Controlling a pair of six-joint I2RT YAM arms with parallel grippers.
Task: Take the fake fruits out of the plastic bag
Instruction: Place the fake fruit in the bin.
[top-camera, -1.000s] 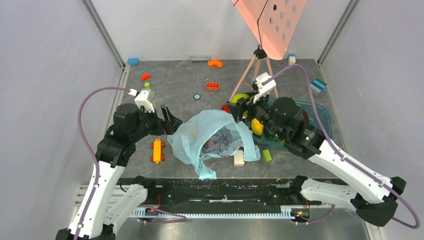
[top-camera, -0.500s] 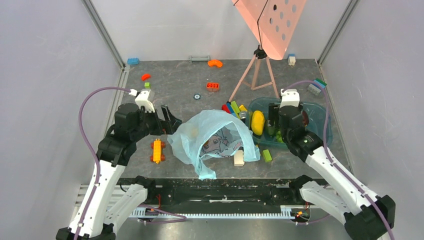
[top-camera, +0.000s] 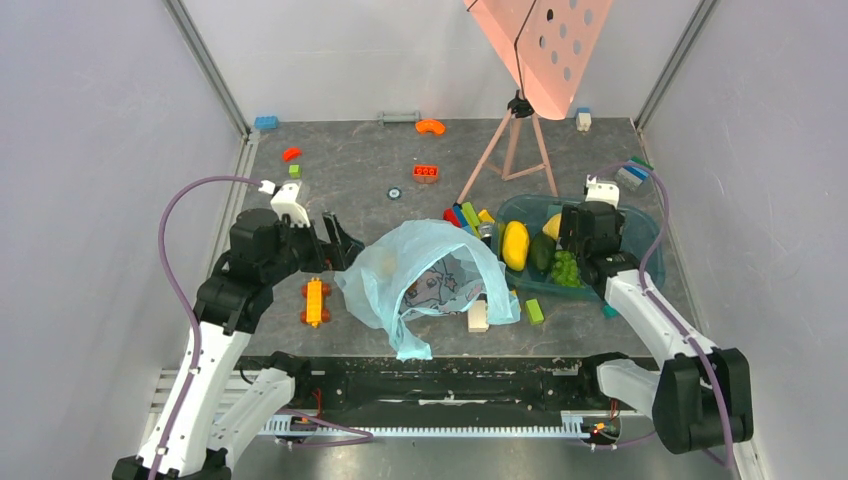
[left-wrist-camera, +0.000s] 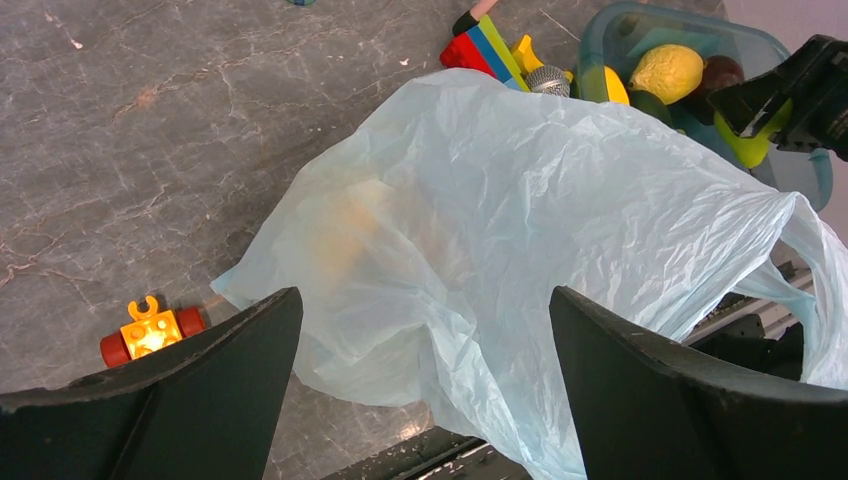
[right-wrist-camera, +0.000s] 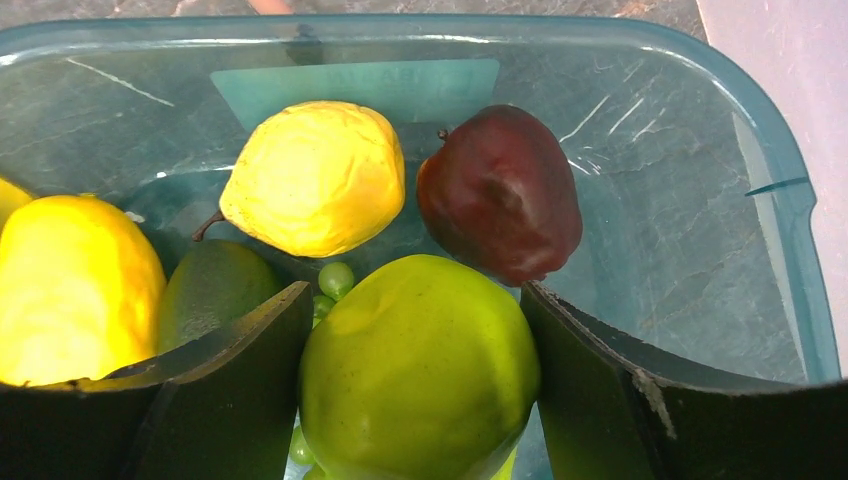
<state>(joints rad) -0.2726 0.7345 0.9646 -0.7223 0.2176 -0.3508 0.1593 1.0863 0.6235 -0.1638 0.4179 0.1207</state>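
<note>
right gripper (right-wrist-camera: 415, 400) has swung from the plastic bag (top-camera: 420, 270) to the teal tub (right-wrist-camera: 700, 250) at the bag's 3 o'clock, clamped on a green fruit (right-wrist-camera: 420, 340) low inside it. lying in the tub: maroon fruit (right-wrist-camera: 500, 195) at the green one's 1 o'clock, yellow pear-shaped fruit (right-wrist-camera: 315, 180) at 11, lemon (right-wrist-camera: 70, 290) and dark green fruit (right-wrist-camera: 205, 295) at 9, green grapes (right-wrist-camera: 335, 278) between. left gripper (left-wrist-camera: 425, 300), jaws spread wide and empty, hovers at the bag's 9 o'clock. a faint orange patch shows through the bag.
</note>
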